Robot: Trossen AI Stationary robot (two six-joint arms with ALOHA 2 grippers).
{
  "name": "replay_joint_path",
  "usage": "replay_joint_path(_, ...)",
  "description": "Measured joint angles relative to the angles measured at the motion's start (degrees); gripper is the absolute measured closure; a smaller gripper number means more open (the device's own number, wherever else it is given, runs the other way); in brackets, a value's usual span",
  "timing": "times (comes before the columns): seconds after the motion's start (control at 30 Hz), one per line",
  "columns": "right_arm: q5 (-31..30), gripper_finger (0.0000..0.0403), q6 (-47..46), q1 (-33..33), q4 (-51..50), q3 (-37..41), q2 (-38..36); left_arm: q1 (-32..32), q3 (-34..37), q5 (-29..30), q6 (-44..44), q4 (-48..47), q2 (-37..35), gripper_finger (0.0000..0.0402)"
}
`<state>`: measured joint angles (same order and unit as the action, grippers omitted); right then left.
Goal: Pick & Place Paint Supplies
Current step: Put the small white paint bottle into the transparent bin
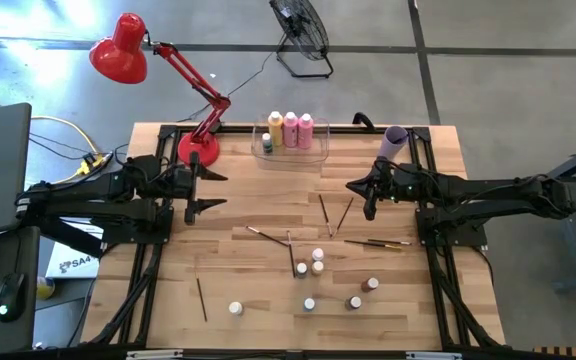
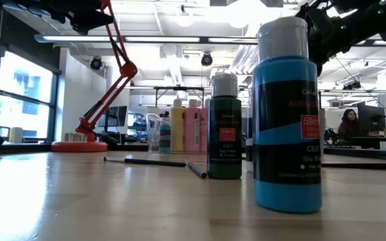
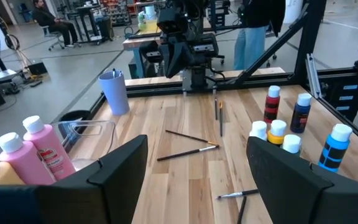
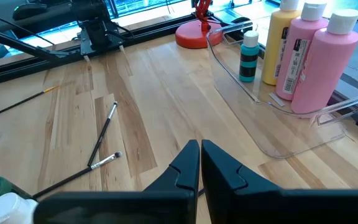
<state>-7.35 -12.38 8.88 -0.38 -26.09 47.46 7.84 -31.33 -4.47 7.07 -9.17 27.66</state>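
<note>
Both arms wait above the desk (image 1: 168, 310), nothing held.
The left gripper (image 1: 211, 190) gapes wide; the right gripper (image 1: 354, 187) is pinched closed. Three tall paint bottles (image 1: 290, 129) stand in the far clear bin (image 1: 320, 152); paintbrushes (image 1: 326, 214) and tiny bottles (image 1: 317, 267) lie scattered nearer.

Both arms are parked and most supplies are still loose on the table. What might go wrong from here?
1. The small bottles stand clustered; a hand taking one may topple its neighbours.
2. The thin paintbrushes lie flat on the wood, so fingers may slip off or skid them.
3. The clear bin already holds three tall bottles, so a drop-in could knock them.
</note>
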Motion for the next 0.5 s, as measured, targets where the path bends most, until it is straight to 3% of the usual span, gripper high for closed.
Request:
replay_joint_path(0.2, 0.00, 0.0395, 0.00, 0.00, 0.00, 0.00, 0.00, 0.00, -0.01, -0.01, 0.15, -1.59, 0.43, 0.0149)
replay_joint_path(0.5, 0.02, 0.0395, 0.00, 0.00, -0.02, 0.00, 0.00, 0.00, -0.02, -1.51, 0.17, -1.98, 0.96, 0.0258)
